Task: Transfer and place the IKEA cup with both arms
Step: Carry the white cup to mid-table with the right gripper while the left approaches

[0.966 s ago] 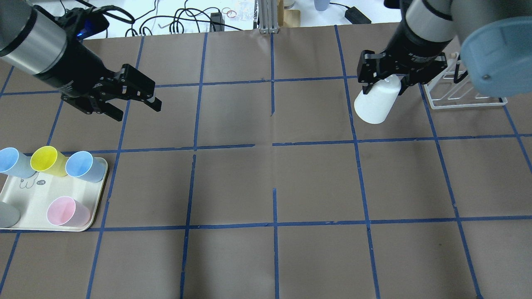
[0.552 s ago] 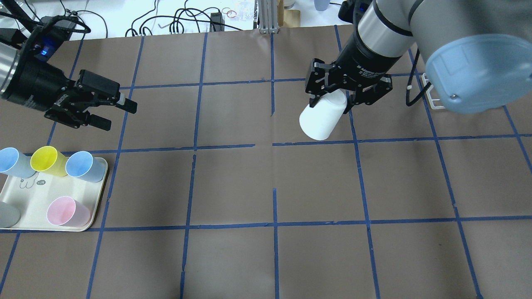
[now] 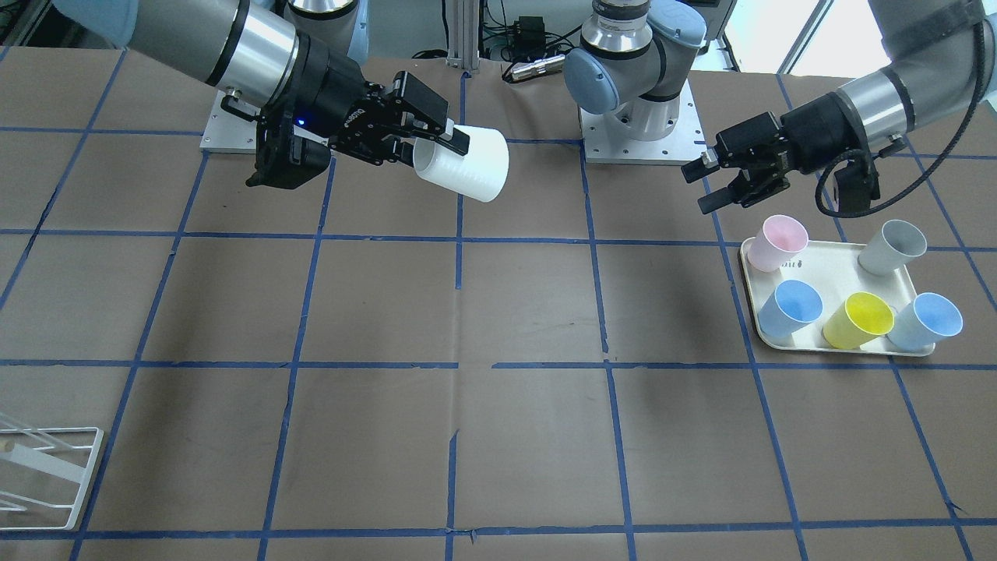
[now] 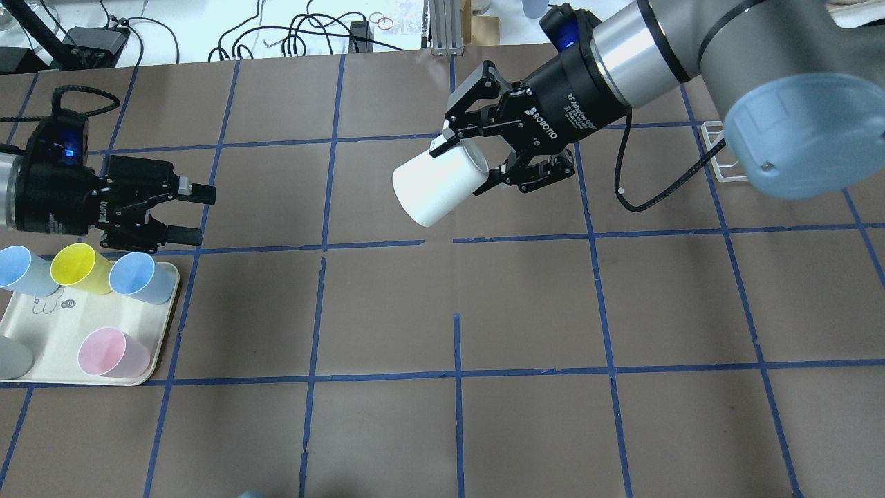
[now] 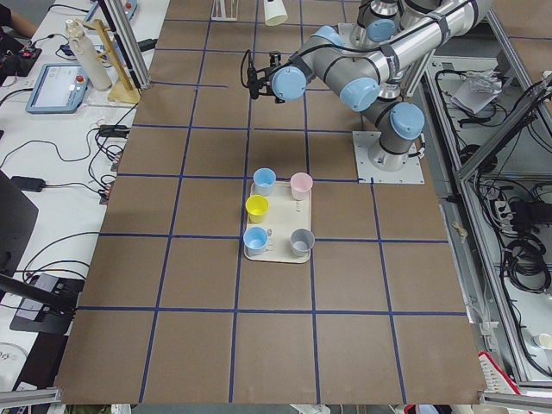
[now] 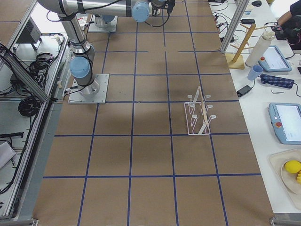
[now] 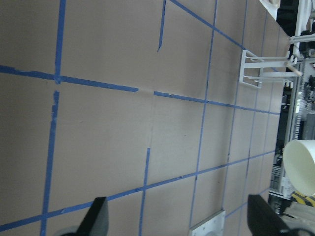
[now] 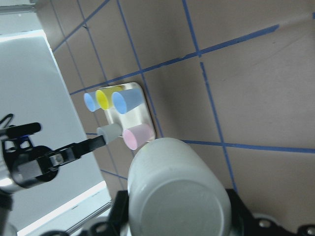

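The off-white IKEA cup (image 4: 434, 187) is held at a slant above the table's middle back, base end in my right gripper (image 4: 478, 160), wide mouth pointing toward the left arm. It also shows in the front view (image 3: 469, 165), with the right gripper (image 3: 427, 142) shut on it, and in the right wrist view (image 8: 177, 194), base toward the camera. My left gripper (image 4: 193, 214) is open and empty, slanting down, just behind the tray, roughly two grid squares from the cup. It shows in the front view (image 3: 705, 187). In the left wrist view the cup's mouth (image 7: 302, 164) sits at the right edge.
A cream tray (image 4: 52, 335) at the left edge holds a pink cup (image 4: 110, 351), a yellow cup (image 4: 77, 266), two blue cups (image 4: 142, 277) and a grey cup (image 4: 10, 357). A white wire rack (image 3: 47, 467) stands at the table's right side.
My right gripper has carried the cup leftward from near the rack to the table's middle and turned it to a slant. My left gripper has pulled back left toward the tray and tipped partway up, still open.
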Action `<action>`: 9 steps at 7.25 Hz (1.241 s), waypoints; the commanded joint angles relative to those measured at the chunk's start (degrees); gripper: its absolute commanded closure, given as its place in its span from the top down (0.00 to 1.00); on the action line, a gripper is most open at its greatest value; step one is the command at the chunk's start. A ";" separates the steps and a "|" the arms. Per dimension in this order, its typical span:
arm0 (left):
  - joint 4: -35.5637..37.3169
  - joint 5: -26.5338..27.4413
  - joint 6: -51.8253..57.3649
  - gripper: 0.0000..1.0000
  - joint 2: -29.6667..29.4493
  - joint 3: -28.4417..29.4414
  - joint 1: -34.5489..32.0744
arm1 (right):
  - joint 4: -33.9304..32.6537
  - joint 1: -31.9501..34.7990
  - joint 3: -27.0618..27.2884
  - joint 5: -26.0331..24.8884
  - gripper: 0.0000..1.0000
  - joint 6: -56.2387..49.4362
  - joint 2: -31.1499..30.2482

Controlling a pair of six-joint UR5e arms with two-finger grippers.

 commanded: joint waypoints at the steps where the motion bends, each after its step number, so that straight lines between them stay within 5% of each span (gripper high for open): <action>1: -4.05 -8.45 0.84 1.00 0.03 -3.48 -3.70 | -0.74 -1.72 6.90 14.69 0.00 -0.60 0.01; 3: -4.14 -11.89 1.02 1.00 0.12 -3.92 -10.57 | -0.30 -2.77 11.65 24.19 0.00 -2.96 0.18; 5: -4.76 -13.30 2.25 1.00 0.82 -4.88 -12.77 | 0.14 -3.31 14.65 28.43 0.00 -4.29 0.44; 6: -4.76 -18.70 2.16 1.00 0.74 -4.98 -15.83 | 0.66 -3.31 15.01 28.98 0.00 -4.03 0.45; 9: -3.80 -23.31 2.34 1.00 -0.40 -4.98 -18.58 | 6.12 -3.31 14.93 31.26 0.00 -5.61 0.45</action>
